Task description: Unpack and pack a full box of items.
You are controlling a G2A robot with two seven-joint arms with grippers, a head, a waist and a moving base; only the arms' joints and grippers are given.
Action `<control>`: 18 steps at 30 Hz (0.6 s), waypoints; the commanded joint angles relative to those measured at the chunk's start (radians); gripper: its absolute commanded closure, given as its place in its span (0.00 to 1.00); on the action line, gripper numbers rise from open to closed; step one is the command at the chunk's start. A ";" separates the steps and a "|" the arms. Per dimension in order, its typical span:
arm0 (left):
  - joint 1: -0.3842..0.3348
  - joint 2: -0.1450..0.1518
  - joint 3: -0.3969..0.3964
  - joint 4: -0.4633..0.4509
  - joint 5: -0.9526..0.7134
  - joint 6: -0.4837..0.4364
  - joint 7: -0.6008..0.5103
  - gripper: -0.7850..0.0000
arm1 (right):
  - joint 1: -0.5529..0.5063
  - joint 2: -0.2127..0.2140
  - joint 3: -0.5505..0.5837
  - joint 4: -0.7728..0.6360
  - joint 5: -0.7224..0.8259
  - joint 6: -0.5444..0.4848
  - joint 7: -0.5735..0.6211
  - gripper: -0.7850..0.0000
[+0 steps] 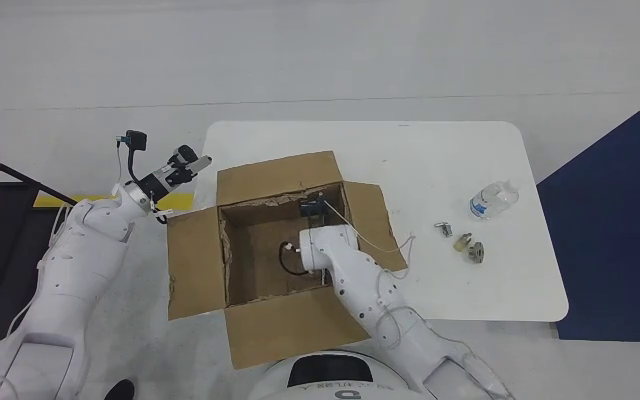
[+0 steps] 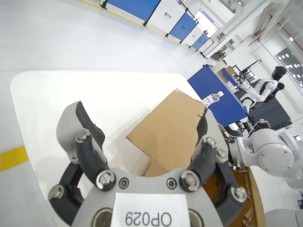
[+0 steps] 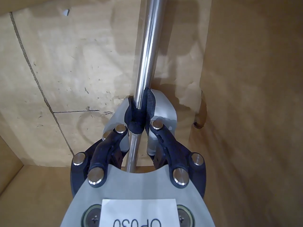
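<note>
Pressed together, my right pincer (image 3: 141, 102) pinches one polished silver metal rod (image 3: 150, 36) across its round shaft, deep inside the box. I judge that a grip across the shaft keeps such a slippery bar from sliding, whether it is being lifted out or laid in. Widest of all is the one white rounded table (image 1: 430, 160), and on it stands the one open brown cardboard box (image 1: 195, 265), its four flaps folded outward so that I can reach straight down. The rod slants from my fingertips toward a corner between the box walls. My left pincer (image 2: 142, 119) is spread wide and grips nothing, waiting near the box's far flap by the table's corner, out of the other arm's way. Well apart from the box, toward the table's right end, lie one clear plastic water bottle (image 1: 493, 200) on its side and three small metal fittings (image 1: 462, 241) close together, which suggests unpacking is under way.
</note>
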 commanded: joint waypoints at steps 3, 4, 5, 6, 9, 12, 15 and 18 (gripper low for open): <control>0.000 0.000 0.000 0.000 0.000 0.000 0.000 0.00 | -0.037 -0.022 0.025 -0.061 -0.068 0.002 -0.002 1.00; 0.000 0.000 0.000 0.000 0.000 0.000 0.000 0.00 | -0.054 -0.026 0.028 -0.094 -0.086 0.000 0.000 1.00; 0.000 0.000 0.000 0.000 0.000 0.000 0.000 0.00 | -0.074 -0.029 0.033 -0.128 -0.108 0.000 0.000 1.00; 0.000 0.000 0.000 0.000 0.000 0.000 0.000 0.00 | -0.097 -0.031 0.038 -0.164 -0.132 0.000 0.000 1.00; 0.000 0.000 0.000 0.000 0.000 0.000 0.000 0.00 | -0.148 -0.025 0.046 -0.272 -0.178 -0.013 0.013 1.00; 0.000 0.000 0.000 0.000 0.000 0.000 0.000 0.00 | -0.195 -0.005 0.041 -0.393 -0.170 -0.006 0.006 1.00; 0.000 0.000 0.000 0.000 0.000 0.000 0.000 0.00 | -0.237 0.019 0.017 -0.506 -0.145 -0.007 -0.040 1.00; 0.000 0.000 0.000 0.000 0.000 0.000 0.000 0.00 | -0.289 0.044 0.013 -0.606 -0.098 -0.040 -0.148 1.00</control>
